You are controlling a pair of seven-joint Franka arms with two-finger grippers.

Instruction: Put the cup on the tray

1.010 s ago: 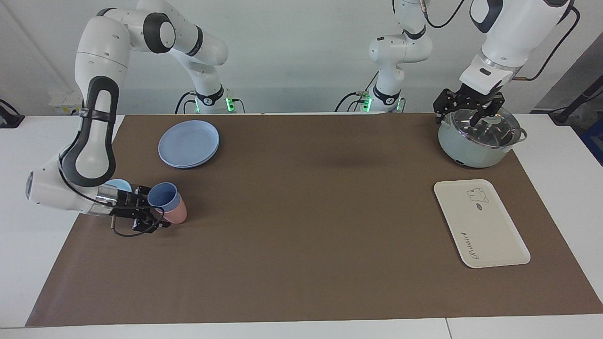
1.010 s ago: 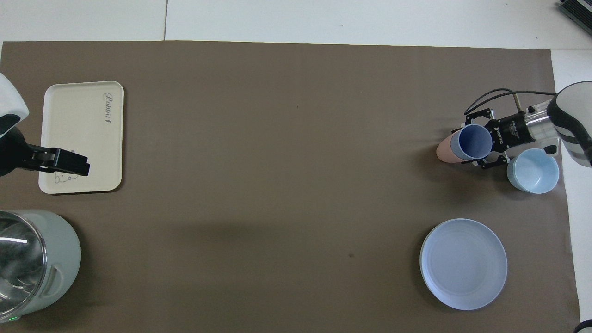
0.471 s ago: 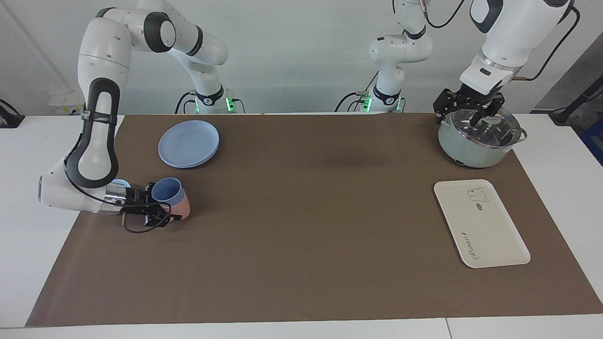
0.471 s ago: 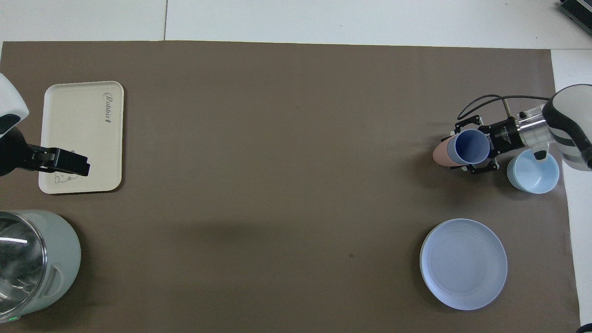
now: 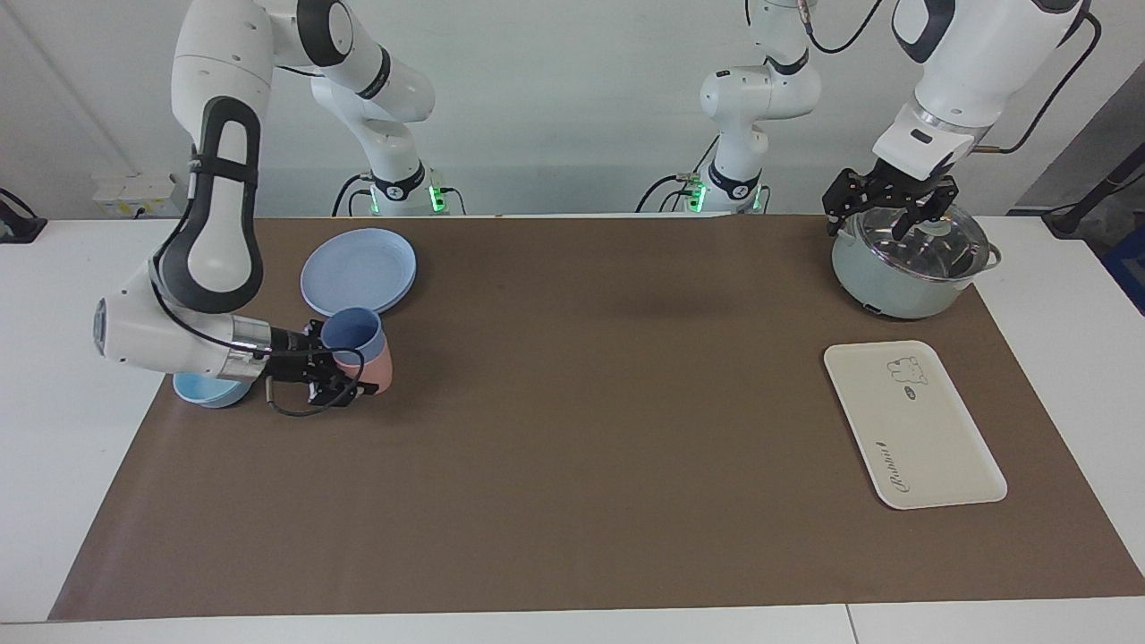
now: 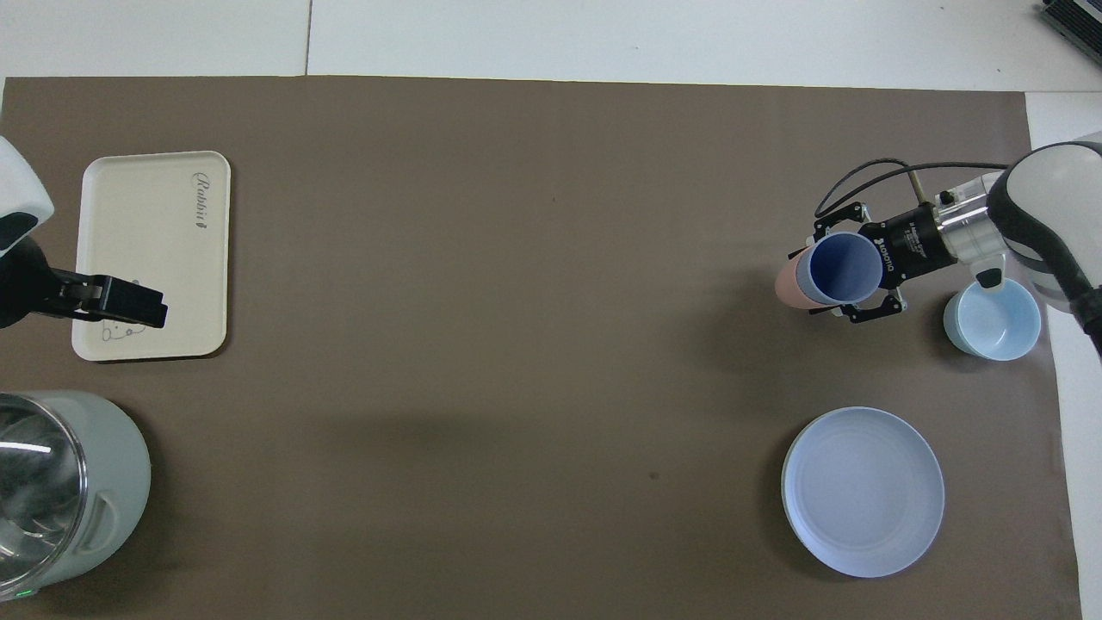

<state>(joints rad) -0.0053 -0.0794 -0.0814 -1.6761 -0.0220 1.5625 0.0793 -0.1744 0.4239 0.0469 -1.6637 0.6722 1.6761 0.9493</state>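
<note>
Right gripper: we see the right gripper [image 5: 344, 371] at the left of the facing view, lying sideways low over the brown mat [image 5: 572, 501], its fingers pinched on the nested cups.
Cup: the periwinkle cup [image 5: 351, 331] sits inside the salmon-pink cup [image 5: 379, 365], mouth tipped up and toward the camera; in the overhead view the cup [image 6: 842, 269] is at the right of the frame, its open mouth facing us, with the pink cup [image 6: 787, 285] showing past its rim.
Lift: we cannot tell whether the pink cup touches the mat.
Bowl: the light-blue bowl [image 5: 204, 390] stands under the right arm's wrist in the facing view; in the overhead view the bowl [image 6: 992, 321] is just beside the gripper, toward the right edge.
Plate: the round blue plate [image 5: 359, 272] lies above the cups in the facing view, nearer to the robots.
Tray: the cream tray [image 5: 912, 423] lies at the right of the facing view, well apart from the cup, with nothing on it.
Left gripper: we see the left gripper [image 5: 892, 215] at the upper right of the facing view, fingers spread, high above the cream tray.
</note>
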